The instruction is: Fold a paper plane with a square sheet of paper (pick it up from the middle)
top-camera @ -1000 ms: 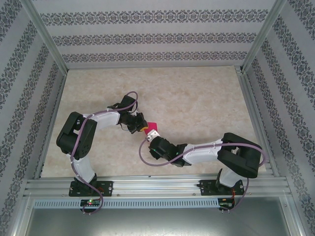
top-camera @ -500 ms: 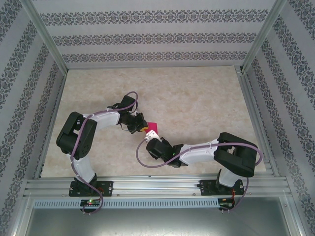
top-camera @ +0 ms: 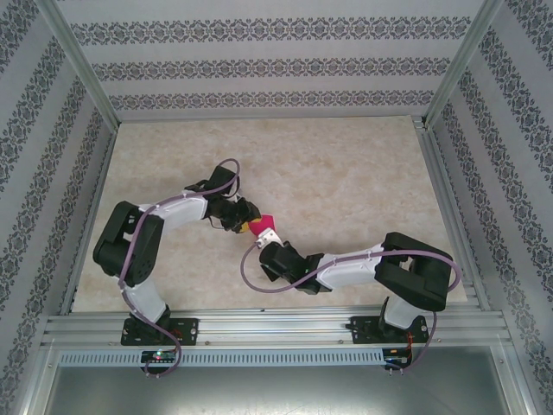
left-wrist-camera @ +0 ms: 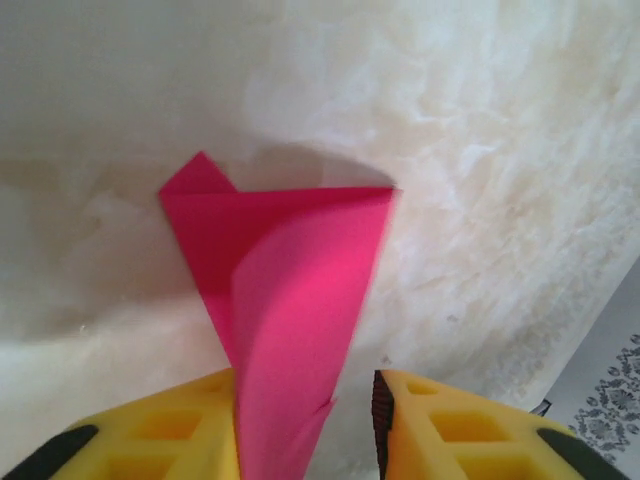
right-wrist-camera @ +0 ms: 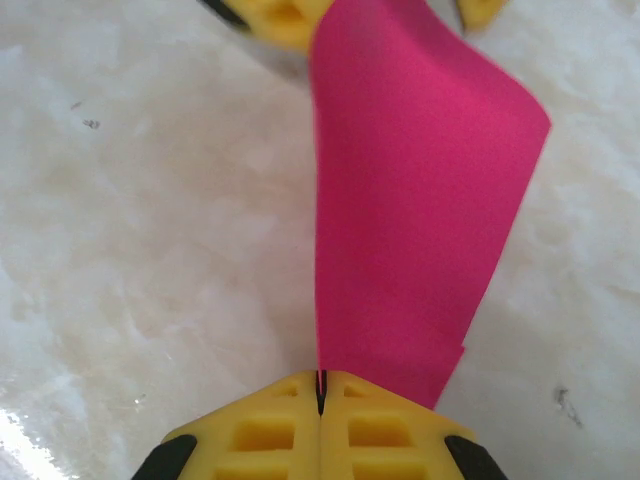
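The magenta-pink sheet of paper [top-camera: 267, 222] is folded into a narrow tapering shape and hangs between the two grippers above the middle of the table. My right gripper [right-wrist-camera: 321, 385] is shut on its near edge, and the paper [right-wrist-camera: 410, 190] stands up away from the pads. My left gripper [left-wrist-camera: 306, 388] is open. The paper [left-wrist-camera: 290, 280] leans against its left finger [left-wrist-camera: 190, 420], with a clear gap to the right finger [left-wrist-camera: 450, 425]. In the top view the left gripper [top-camera: 248, 226] and right gripper [top-camera: 264, 235] almost meet. The left fingers [right-wrist-camera: 280, 20] show at the top of the right wrist view.
The marble-patterned table [top-camera: 346, 173] stretches behind and to both sides of the arms. Patterned walls and an aluminium frame [top-camera: 259, 324] enclose it. A purple cable [top-camera: 252, 275] loops beside the right wrist.
The left gripper has opened off the paper and its arm has shifted slightly left. The right gripper has closed fully on the paper's edge.
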### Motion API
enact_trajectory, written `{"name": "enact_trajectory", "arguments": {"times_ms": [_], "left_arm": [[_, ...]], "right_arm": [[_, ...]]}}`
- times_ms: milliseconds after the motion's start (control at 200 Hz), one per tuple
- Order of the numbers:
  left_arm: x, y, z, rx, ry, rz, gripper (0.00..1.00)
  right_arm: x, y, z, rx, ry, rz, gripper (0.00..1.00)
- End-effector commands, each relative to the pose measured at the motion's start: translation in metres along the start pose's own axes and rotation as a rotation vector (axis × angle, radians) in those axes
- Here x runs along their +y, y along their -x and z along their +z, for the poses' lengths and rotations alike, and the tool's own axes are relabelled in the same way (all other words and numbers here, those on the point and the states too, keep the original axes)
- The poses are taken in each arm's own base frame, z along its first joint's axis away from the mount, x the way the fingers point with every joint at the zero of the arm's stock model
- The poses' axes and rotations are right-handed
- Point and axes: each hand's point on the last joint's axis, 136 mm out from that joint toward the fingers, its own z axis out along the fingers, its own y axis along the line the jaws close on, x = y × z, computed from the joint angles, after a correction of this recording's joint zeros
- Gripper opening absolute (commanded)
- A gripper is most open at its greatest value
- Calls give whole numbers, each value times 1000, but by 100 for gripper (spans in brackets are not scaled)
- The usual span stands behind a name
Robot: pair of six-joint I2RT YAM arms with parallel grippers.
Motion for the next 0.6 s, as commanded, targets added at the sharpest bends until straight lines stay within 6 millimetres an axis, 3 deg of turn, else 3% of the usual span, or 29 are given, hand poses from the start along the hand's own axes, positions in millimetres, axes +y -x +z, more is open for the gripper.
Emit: {"name": "enact_trajectory", "arguments": {"times_ms": [0,145,295,450,595], "left_arm": [[7,3,-29,-102,61,26,46],[11,6,-52,-194,96,36,51],[12,4,-62,-225,94,45,52],[12,0,-58,-207,74,45,55],[9,-5,-42,-145,28,28,58]], "right_arm": [[8,3,-1,-15,129,122,0],[7,8,-3,-45,224,221,0],[5,14,-6,-65,301,302,0],[1,17,-8,-72,386,400,0],[0,16,-7,-58,446,455,0]]}}
